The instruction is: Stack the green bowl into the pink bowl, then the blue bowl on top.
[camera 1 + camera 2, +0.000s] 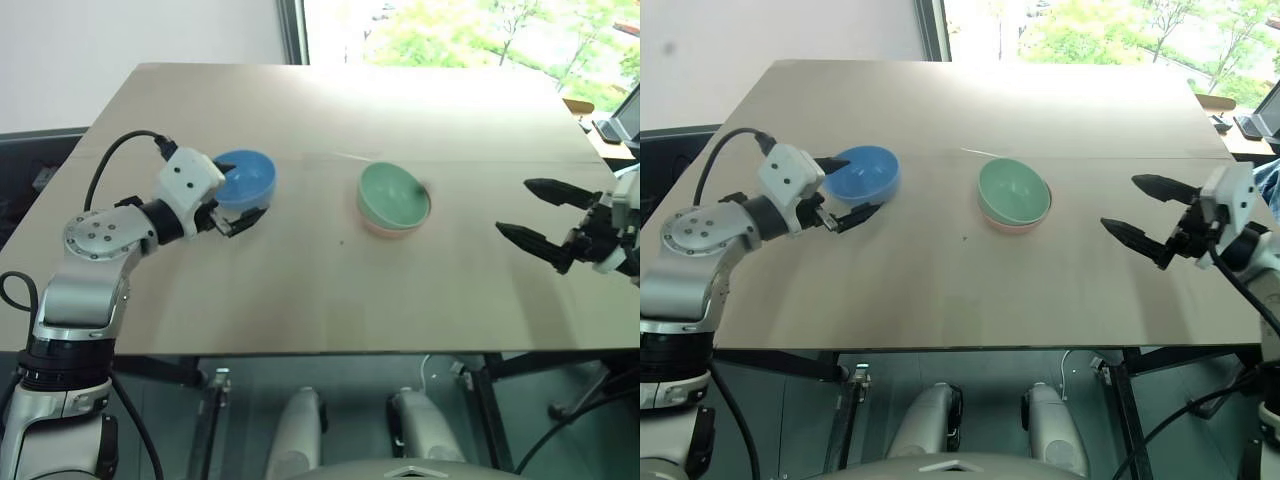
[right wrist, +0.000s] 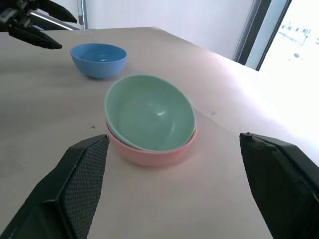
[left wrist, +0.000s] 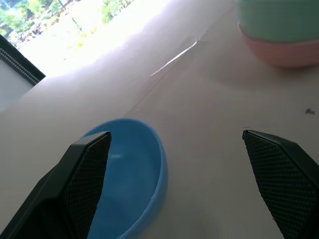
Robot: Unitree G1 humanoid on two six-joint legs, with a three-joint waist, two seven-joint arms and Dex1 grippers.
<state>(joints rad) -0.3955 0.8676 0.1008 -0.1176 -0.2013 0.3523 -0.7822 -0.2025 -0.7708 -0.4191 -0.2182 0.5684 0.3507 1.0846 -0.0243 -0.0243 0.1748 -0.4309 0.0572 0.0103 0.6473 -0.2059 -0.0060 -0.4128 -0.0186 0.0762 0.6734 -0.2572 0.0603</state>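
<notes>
From the left eye, the left claw [image 1: 238, 212] is spread wide with nothing in it. The blue bowl [image 1: 245, 177] sits right at its tips; one finger looks to reach over the rim, though I cannot tell if it touches. Far off to that claw's side, the green bowl [image 1: 394, 194] sits inside the pink bowl [image 1: 381, 227] on the table [image 1: 320, 300].

From the right eye, the right claw [image 1: 1145, 212] is spread wide too and empty. The green and pink pair is well apart from it, out past its tips.

From the left wrist, the two black fingers [image 3: 82, 174] stand far apart. The blue bowl lies by one finger, and its rim lies in the gap between them. The pink bowl is far ahead.

From the right wrist, the stacked pair sits straight ahead of the open fingers [image 2: 79, 179], a little tilted. The blue bowl is farther off, near the other claw.

The blue bowl looks light, hard and smooth, so it may slip. I think the best hold is a pinch on the rim, one finger inside and one outside.
</notes>
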